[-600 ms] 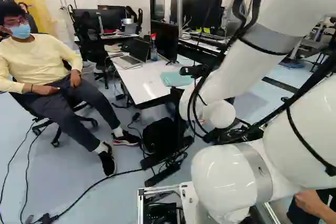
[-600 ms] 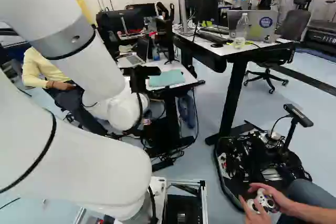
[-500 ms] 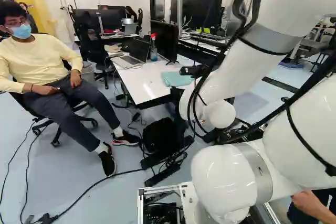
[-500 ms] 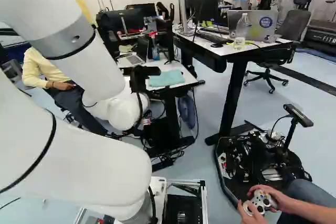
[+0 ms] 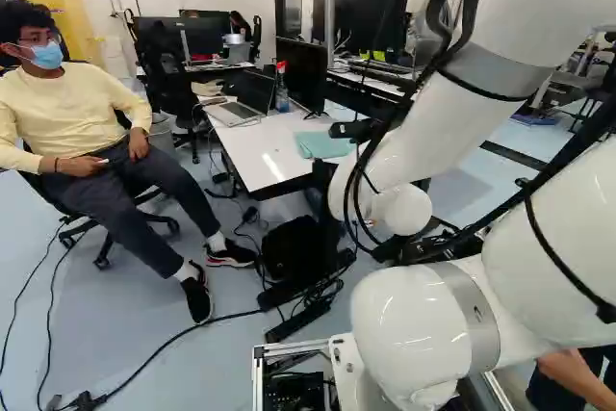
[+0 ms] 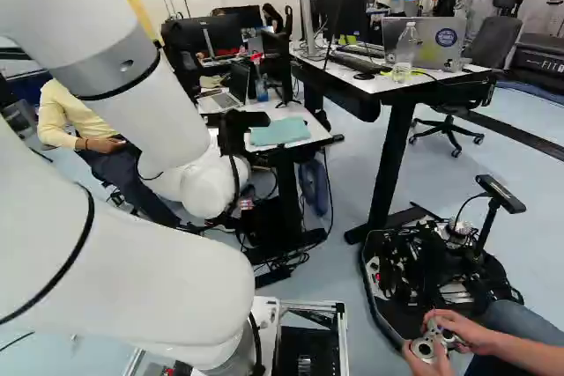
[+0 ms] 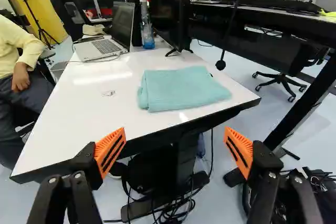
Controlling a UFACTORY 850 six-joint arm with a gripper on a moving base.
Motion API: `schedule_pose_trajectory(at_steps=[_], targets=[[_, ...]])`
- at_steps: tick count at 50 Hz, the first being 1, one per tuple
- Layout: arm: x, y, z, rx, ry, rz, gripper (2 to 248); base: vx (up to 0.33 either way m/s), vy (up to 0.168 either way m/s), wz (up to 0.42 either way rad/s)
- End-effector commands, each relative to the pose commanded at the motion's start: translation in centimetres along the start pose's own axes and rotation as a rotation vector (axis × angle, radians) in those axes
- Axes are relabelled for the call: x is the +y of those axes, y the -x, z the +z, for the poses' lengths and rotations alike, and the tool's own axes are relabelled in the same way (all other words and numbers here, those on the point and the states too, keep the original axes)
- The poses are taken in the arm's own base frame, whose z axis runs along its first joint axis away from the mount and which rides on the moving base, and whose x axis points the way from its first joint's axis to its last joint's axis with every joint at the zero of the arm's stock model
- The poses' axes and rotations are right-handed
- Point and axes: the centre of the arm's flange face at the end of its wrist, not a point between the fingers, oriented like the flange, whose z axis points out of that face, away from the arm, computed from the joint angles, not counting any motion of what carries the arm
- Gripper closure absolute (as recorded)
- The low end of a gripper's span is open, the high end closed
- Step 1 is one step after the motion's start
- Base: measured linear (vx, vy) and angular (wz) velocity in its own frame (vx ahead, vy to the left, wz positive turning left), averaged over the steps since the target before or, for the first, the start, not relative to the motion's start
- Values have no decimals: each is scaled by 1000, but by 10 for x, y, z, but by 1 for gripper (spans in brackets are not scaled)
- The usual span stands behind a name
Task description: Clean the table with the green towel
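Observation:
At the end of my arm, the gripper [image 6: 231,143] shows only as dark parts beside the table in the right base view; its fingers are hidden there. In the wrist view my gripper [image 7: 175,139] stands open, its orange pads wide apart with nothing gripped. Ahead of it, the folded pale green towel [image 7: 181,88] lies flat on the white table [image 7: 63,124], close to the near edge and corner. The same towel [image 5: 323,145] shows in the left base view. A small faint scribble [image 7: 108,93] marks the tabletop beside the towel.
A laptop [image 7: 100,48], a spray bottle [image 7: 147,27] and a monitor [image 7: 167,9] stand farther back on the table. A higher desk [image 6: 397,81] stands right of it. Another robot's base [image 6: 432,275] is on the floor. A backpack [image 5: 292,249] and cables lie below the table.

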Motion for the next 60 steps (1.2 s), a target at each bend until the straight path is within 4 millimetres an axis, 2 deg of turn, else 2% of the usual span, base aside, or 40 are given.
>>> schedule_pose_trajectory(at_steps=[23,60], targets=[[0,-3,5,0,0,0,3,0,0,0],[3,-46,26,63,10,3,3,0,0,0]])
